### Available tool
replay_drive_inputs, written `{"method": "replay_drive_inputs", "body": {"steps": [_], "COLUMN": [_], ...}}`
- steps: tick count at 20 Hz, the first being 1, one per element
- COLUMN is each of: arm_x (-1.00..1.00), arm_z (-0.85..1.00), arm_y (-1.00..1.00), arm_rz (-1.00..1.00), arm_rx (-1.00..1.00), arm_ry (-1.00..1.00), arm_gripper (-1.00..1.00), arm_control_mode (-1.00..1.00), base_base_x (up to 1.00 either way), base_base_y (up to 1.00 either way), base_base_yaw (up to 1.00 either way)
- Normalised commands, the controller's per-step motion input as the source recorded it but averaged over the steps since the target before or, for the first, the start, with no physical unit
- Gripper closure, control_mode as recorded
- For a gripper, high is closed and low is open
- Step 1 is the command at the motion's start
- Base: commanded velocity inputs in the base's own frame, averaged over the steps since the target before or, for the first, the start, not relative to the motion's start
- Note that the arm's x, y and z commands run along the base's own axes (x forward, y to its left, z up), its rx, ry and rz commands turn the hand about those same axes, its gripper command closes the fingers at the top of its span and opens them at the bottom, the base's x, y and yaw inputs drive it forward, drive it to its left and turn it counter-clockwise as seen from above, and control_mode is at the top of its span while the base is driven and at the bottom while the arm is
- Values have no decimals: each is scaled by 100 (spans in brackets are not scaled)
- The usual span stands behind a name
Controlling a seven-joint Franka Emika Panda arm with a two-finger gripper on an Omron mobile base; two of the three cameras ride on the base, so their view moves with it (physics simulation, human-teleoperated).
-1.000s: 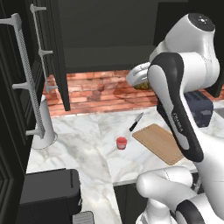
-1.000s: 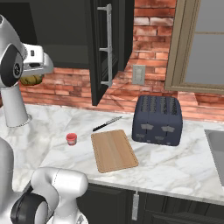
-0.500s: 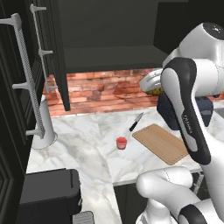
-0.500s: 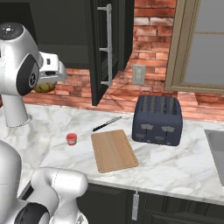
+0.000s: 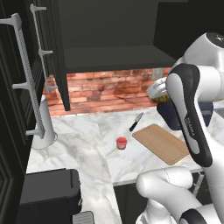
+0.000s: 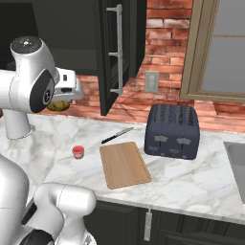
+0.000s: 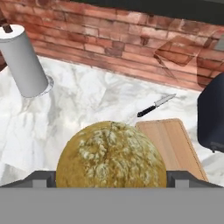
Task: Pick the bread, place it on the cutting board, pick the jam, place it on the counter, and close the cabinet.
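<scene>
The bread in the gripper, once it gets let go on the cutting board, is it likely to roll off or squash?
The bread looks nearly ball-shaped, so it may well roll if dropped from a height; lowering it close to the cutting board seems safer. The board looks flat and rimless, so nothing would stop a roll. Its crust looks rough and floury, so it probably grips well and shows no visible squashing in the gripper.

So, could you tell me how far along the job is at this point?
Nothing is finished yet. In hand: the gripper carries the bread above the counter, short of the bare cutting board. The jam already sits on the counter beside the board. Left: set the bread on the board and close the cabinet, whose door stands open.
</scene>
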Motion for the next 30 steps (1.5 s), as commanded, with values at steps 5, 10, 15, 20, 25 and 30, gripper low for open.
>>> {"method": "replay_drive_inputs", "body": {"steps": [5,10,15,20,25,30], "arm_x": [0,0,0,0,0,5], "arm_z": [-42,-43,-44,-46,-38,-34], "arm_y": [-24,-21,-20,-17,-20,-19], "arm_rz": [-3,-4,-3,-3,-3,-3], "arm_rx": [-1,-1,-4,-4,-2,-2], "arm_ry": [0,0,2,3,4,3], "arm_gripper": [100,100,100,100,100,100], "arm_control_mode": [-100,-100,-100,-100,-100,-100], "base_base_x": [0,0,0,0,0,0], "base_base_y": [0,0,0,0,0,0], "base_base_yaw": [0,0,0,0,0,0]}}
